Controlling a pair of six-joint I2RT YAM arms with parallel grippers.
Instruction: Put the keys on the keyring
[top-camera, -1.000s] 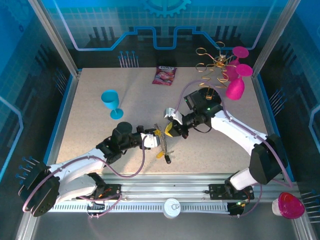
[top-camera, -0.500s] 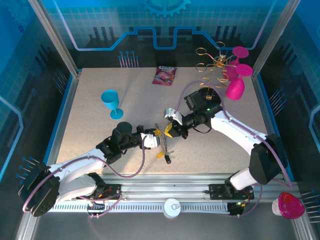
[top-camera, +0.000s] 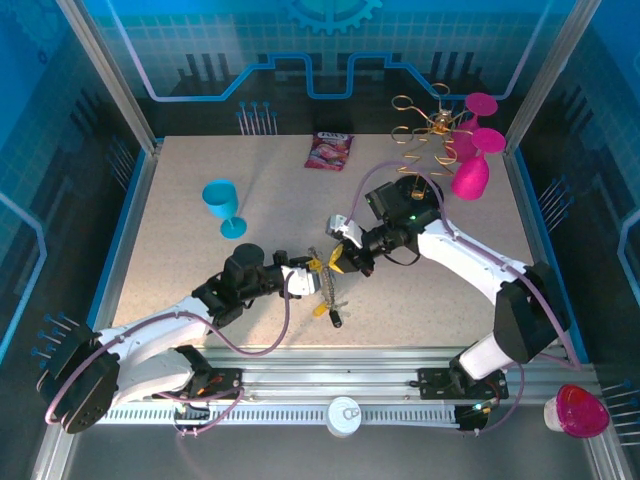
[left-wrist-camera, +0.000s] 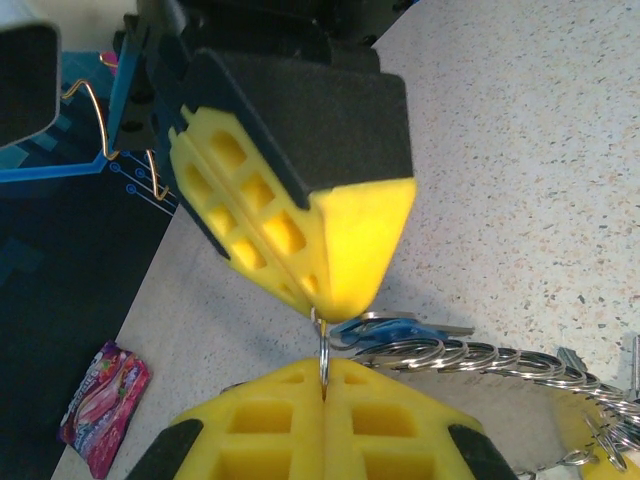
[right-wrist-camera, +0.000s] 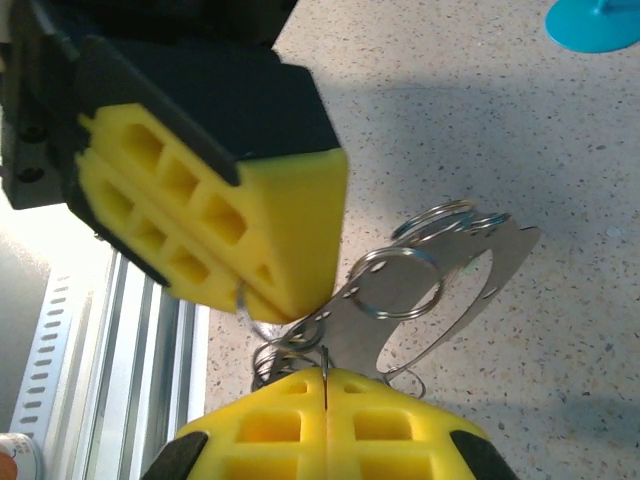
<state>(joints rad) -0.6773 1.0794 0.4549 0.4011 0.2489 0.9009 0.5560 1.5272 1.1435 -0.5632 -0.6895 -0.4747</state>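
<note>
Silvery linked-loop keyring (left-wrist-camera: 470, 357), blue-headed key (left-wrist-camera: 372, 328), left gripper (left-wrist-camera: 324, 378) and right gripper (right-wrist-camera: 325, 378) both pinching keyring

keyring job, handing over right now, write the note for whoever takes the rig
Grippers: the left gripper is shut, pinching a thin wire loop at the end of the keyring. The right gripper is shut on what looks like the same loop, tip to tip with the left, mid-table.
Things: the blue key sits right by the pinch. The yellow-headed key and black-headed key hang in the air at the chain's near end.
Done: both grips set. Whether any key is threaded cannot be told.
Left: thread the keys, then release.
</note>
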